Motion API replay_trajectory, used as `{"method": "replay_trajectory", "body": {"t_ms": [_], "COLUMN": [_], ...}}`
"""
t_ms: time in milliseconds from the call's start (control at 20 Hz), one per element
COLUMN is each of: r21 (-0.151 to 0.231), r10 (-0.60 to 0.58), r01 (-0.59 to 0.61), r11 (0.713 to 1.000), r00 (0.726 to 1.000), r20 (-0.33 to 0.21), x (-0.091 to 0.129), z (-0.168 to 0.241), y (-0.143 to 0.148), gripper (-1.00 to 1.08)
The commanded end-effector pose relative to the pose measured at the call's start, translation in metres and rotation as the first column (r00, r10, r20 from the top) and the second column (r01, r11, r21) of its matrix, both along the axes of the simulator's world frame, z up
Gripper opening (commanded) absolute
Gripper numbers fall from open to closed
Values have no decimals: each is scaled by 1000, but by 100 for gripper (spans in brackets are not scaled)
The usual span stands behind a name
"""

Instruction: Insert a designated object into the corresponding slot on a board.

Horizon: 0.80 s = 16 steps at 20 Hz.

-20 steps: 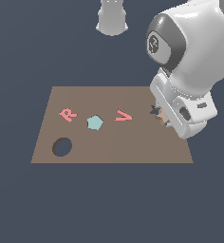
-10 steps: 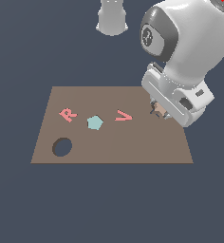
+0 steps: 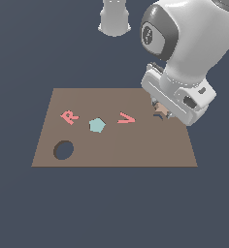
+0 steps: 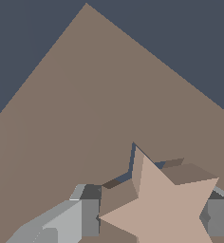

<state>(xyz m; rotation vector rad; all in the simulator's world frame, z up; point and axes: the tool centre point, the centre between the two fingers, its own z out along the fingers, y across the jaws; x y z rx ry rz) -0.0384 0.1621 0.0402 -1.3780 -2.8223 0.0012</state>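
The brown board [image 3: 136, 145] lies flat with pink letters R [image 3: 69, 116] and V [image 3: 126, 118], a teal pentagon [image 3: 97, 125] and a round hole [image 3: 63, 149]. My gripper [image 3: 160, 110] is over the board's part at the exterior view's right, mostly hidden under the white hand. It is shut on the tan star [image 4: 166, 204], with one grey finger [image 4: 85, 218] on each side. The star [image 3: 159, 108] sits tilted right over the dark star-shaped slot [image 4: 131, 163], partly covering it. Only a dark sliver of the slot [image 3: 158, 116] shows in the exterior view.
The white arm [image 3: 184, 48] looms over the board's far corner at the exterior view's right. A grey-white robot base [image 3: 114, 18] stands beyond the board. The dark floor [image 3: 111, 208] surrounds the board [image 4: 95, 95].
The arm's upper body has swung toward the exterior view's left and the hand has turned a little. The gripper with the star has stayed close over the slot.
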Motion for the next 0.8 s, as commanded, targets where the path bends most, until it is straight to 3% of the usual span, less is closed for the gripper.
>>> {"method": "replay_trajectory", "body": {"t_ms": [0,500,550,750], "r21": [0,-1,-1,-1], "r10": [1,-2,-2,-2], "r01": [-1,2,2,2], "r11": [1000,1000,1000,1000], "r00": [1000,1000,1000,1000], "r20": [0,0,0,0], "x": [0,0,0,0], "z": [0,-10,-10,-10], "y": [0,0,0,0], "gripper": [-100,-100,100,100]}}
